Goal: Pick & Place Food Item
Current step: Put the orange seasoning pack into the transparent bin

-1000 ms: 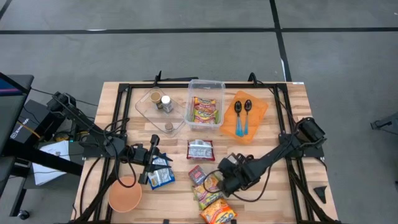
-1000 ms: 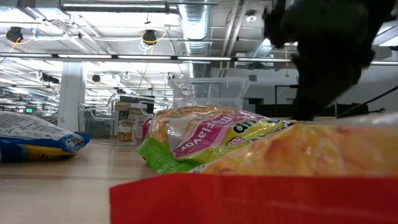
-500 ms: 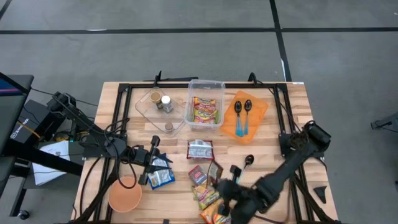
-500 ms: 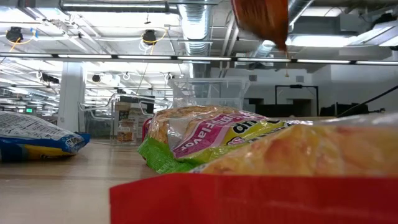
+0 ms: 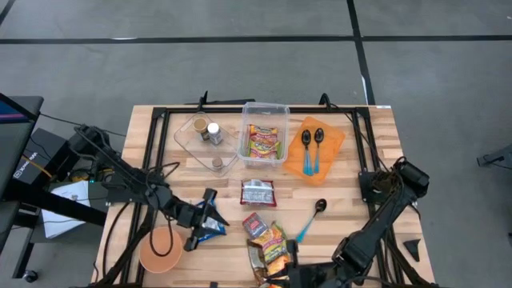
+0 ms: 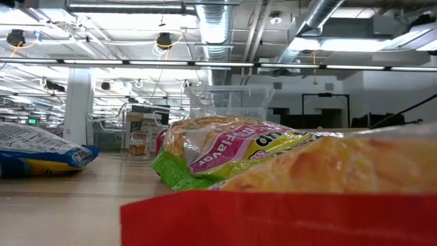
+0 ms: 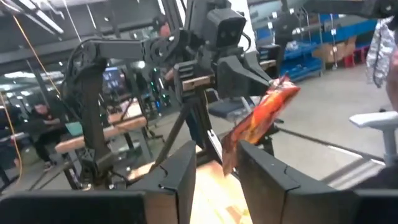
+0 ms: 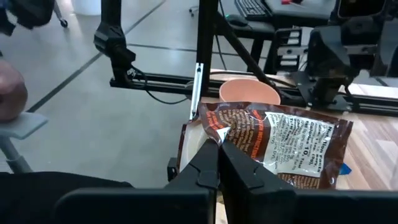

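Right claw (image 8: pixel 217 142), clenched on a brown snack packet (image 8: pixel 277 140), holds it raised at the bench's front edge. Left claw (image 5: pixel 206 216) grips a blue packet (image 5: pixel 213 226) beside the bowl (image 5: pixel 160 248).

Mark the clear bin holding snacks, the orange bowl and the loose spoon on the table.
clear bin (image 5: pixel 265 107), high view, far rim.
orange bowl (image 5: pixel 157 258), high view, inner wall.
loose spoon (image 5: pixel 319 206), high view, dark head.

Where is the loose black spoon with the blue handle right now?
In the high view, the loose black spoon with a blue handle lies on the wooden table, right of centre, between the silver snack packet and the right arm.
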